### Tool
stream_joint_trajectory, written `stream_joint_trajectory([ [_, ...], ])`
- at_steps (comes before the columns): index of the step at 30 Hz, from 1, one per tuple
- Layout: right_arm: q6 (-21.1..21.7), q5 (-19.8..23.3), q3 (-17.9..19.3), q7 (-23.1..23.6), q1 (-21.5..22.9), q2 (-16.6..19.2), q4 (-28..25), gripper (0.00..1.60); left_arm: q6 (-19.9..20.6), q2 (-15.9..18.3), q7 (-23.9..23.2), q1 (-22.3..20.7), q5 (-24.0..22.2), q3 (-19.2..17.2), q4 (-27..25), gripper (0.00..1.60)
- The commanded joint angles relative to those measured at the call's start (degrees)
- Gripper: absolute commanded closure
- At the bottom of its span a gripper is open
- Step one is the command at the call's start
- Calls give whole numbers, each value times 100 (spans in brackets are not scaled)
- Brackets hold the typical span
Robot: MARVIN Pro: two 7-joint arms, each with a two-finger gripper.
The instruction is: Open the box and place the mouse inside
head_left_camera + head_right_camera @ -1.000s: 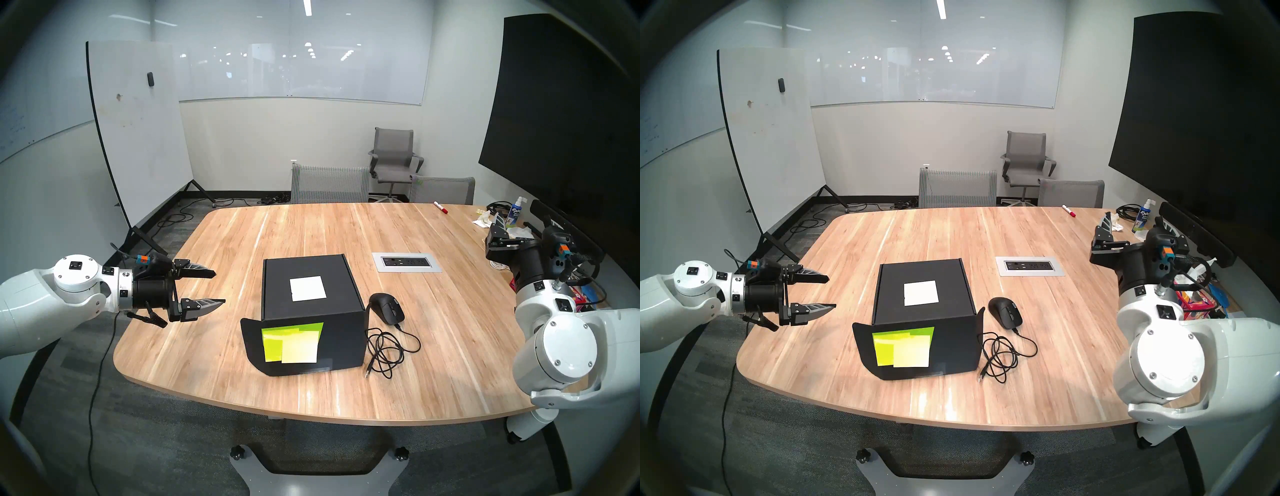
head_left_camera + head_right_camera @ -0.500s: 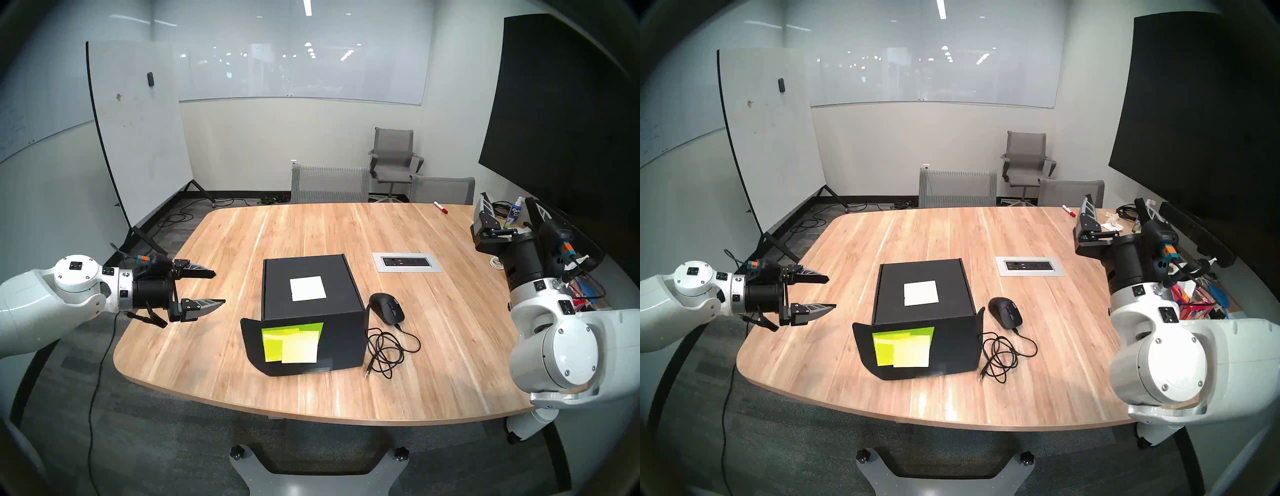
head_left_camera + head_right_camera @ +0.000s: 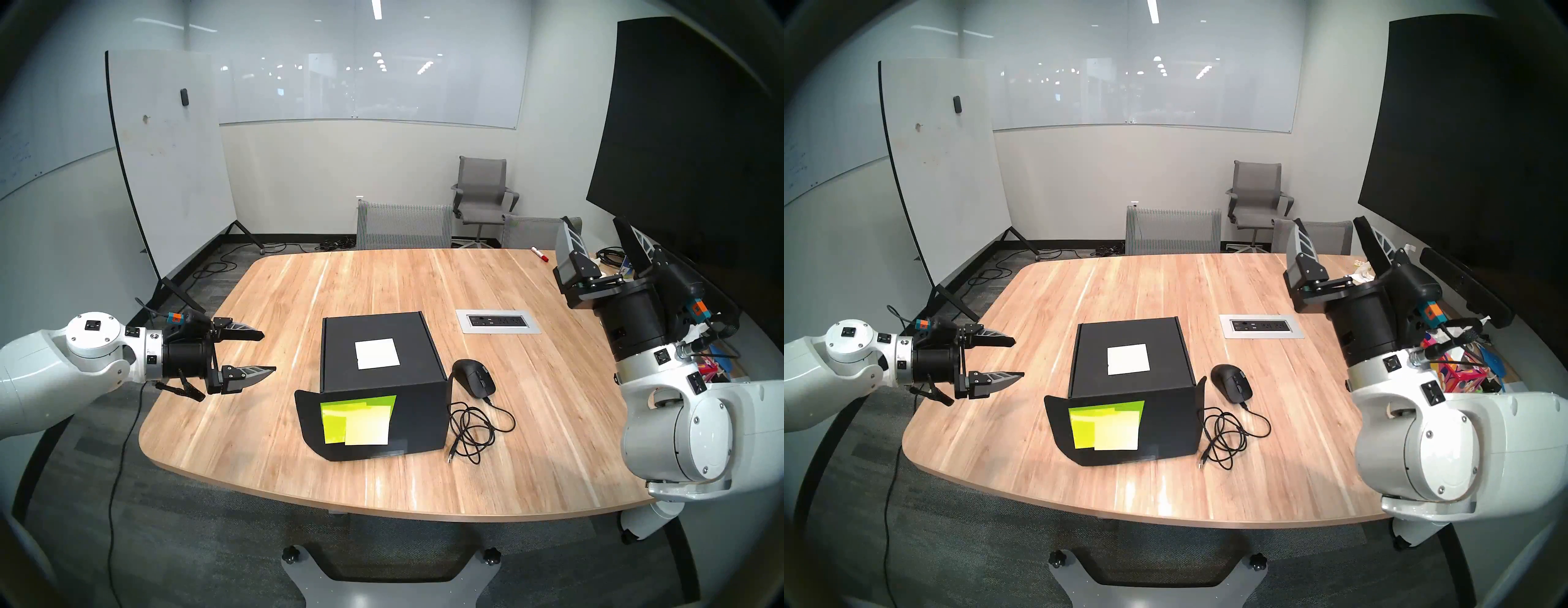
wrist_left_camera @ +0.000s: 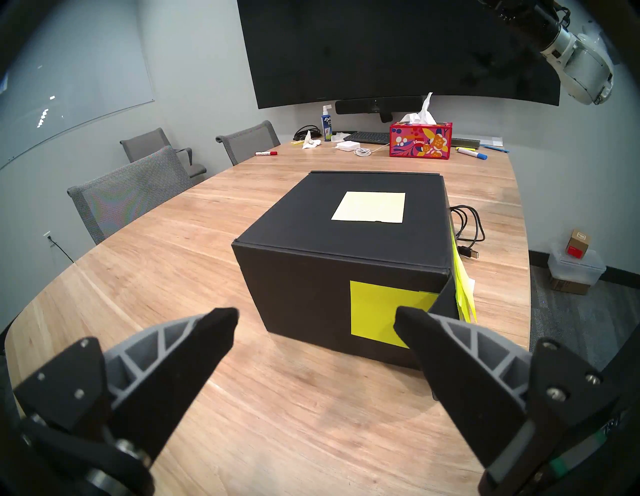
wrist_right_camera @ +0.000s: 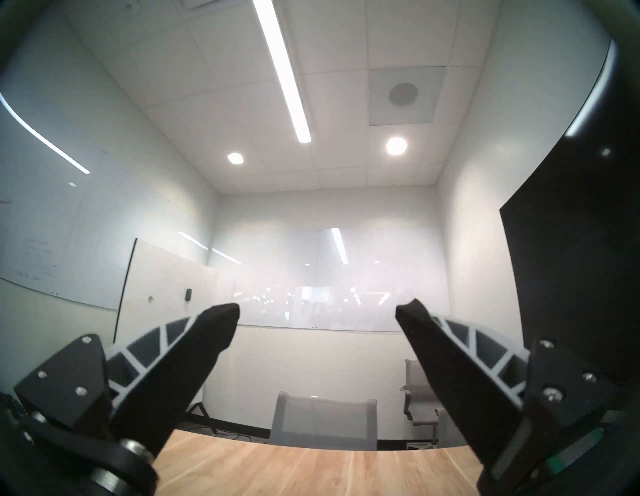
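The bench [image 3: 382,280] carries the closed black box [image 3: 377,361] at its middle, front flap [image 3: 352,424] facing the robot. The left hand [image 3: 259,354], released and empty, hovers level at the box's left side, nearer than the right hand [image 3: 602,237], which is also released, tilted upward, well apart. The mouse [image 3: 473,377] lies just right of the box.

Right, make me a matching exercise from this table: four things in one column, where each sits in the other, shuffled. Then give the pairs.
Things:
1. mouse
2. red marker
3. tissue box
4. white note

Places:
A. on top of the black box
B. far edge of the table, by the chairs
C. just right of the black box
D. below the big screen, near the keyboard

Pairs: 1-C, 2-B, 3-D, 4-A
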Motion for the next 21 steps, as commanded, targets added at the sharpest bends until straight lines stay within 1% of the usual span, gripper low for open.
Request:
stream_joint_trajectory([
  [1,-629,-94,-35,-48,20,-6,162,0,-23,9,2,-78,-12,-73,-17,0],
  [8,-1237,7,-259,543,-112,-6,588,0,-23,10,5,-86,-12,-71,-18,0],
  [12,-1242,110,-477,889,-215,-6,934,0,-23,10,6,-91,-12,-69,-18,0],
  [21,-1242,412,-869,1017,-415,-6,1441,0,-23,11,9,-99,-13,-65,-20,0],
])
